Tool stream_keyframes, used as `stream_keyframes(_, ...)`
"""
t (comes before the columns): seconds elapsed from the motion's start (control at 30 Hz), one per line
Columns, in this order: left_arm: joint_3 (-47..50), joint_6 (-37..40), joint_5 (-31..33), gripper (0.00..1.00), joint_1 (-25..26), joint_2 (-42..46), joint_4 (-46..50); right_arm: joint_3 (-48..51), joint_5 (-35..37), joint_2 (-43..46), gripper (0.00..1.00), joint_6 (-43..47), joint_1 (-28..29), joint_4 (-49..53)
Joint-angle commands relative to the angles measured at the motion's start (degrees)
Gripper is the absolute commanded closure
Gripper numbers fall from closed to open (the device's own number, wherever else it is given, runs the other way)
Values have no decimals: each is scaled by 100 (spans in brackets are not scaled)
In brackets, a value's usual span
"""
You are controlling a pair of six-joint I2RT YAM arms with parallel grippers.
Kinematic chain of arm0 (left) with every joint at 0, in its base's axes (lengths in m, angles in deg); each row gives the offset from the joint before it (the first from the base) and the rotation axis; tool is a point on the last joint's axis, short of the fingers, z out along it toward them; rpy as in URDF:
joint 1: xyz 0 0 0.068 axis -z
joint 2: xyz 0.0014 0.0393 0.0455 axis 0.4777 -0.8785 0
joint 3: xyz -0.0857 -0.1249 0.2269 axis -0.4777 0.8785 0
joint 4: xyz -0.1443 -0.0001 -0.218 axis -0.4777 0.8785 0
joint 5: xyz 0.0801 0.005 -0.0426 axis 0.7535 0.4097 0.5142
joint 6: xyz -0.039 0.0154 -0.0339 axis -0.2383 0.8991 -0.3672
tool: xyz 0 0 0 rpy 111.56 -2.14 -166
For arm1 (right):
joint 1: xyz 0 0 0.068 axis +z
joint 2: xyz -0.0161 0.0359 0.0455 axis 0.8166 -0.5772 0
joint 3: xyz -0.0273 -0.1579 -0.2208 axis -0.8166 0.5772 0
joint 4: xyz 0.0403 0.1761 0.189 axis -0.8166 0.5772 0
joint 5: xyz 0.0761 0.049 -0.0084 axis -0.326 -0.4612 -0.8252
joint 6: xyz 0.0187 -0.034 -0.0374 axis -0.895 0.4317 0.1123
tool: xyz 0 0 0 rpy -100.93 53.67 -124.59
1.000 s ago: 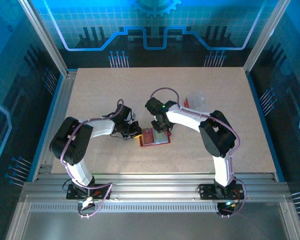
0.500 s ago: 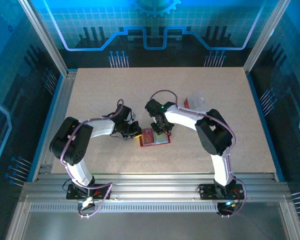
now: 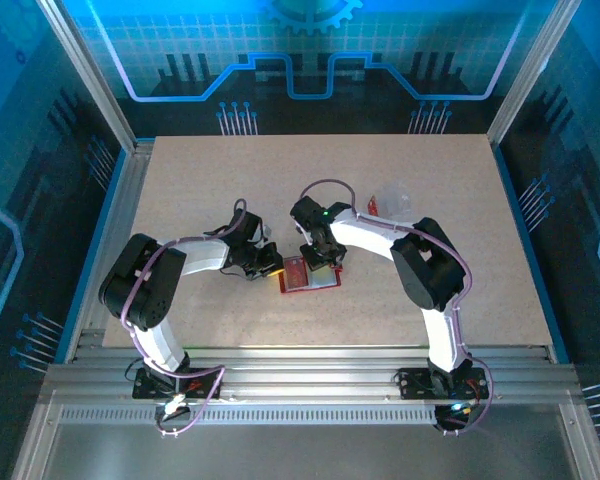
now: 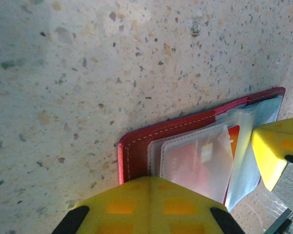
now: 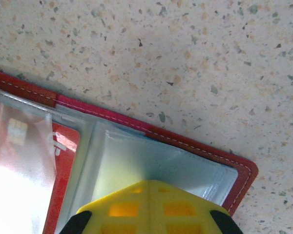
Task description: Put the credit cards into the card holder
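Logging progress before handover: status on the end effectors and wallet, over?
Left end effector shut at wallet left edge. Right end effector shut over its clear pocket. Red card inside wallet. Bag far off, nothing blocking.

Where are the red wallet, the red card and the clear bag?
card holder (image 4: 134, 156): left wrist view, red stitched edge.
red card (image 5: 66, 158): right wrist view, uncovered end.
clear bag (image 3: 393, 203): top view, middle.

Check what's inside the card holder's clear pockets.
One red card sits in a clear pocket of the open card holder. The pocket's lower part is hidden under the left tool's finger, so other cards cannot be ruled out.
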Motion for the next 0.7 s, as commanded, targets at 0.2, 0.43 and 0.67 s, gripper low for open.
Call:
stream_keyframes(0.2,160,-34,95,93,-12,-231,162,-155,196,199,75,137,-231,232)
stream_keyframes(0.43,154,-39,103,93,-12,-226,171,-289,75,-18,72,233,-293,242)
stream_keyframes(0.67,168,-34,113,94,-13,-206,186,-227,-36,-162,73,243,-307,202)
